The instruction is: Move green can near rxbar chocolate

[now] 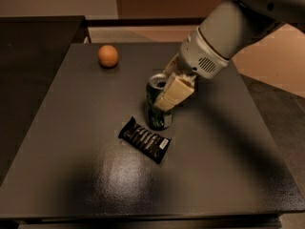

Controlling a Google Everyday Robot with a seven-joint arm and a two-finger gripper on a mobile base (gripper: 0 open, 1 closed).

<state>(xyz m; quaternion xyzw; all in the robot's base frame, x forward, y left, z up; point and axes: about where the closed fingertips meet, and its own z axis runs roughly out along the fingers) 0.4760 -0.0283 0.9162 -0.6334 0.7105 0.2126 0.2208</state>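
Now, nearest the bottom of the frame the desk [214, 175] is dark and glossy. Just below centre, the rxbar chocolate [144, 140] lies flat and slanted. Its upper right long side is just beside the foot of the green can [158, 119], which stands upright at centre. The tool [163, 92] reaches in from the upper right and is opening around the can's upper half. One pale finger [175, 90] crosses the can's front right side; the other is mostly hidden behind it. I cannot tell whether the can's base touches the desk.

With the can so close to the bar, the step in hand looks like setting it down and letting go. To do this well:

- Lower the can straight and level.
- Keep its base clear of the wrapper's crimped end, since a rim resting there would likely tip it.
- Part the fingers further, evenly, only once the base sits flat.
- Lift away toward the upper right, so the front finger does not drag the can.

Counted from near to far: one bar, one can and one tool. Farthest is one orange ball [108, 56] at the upper left, well apart from the rest.
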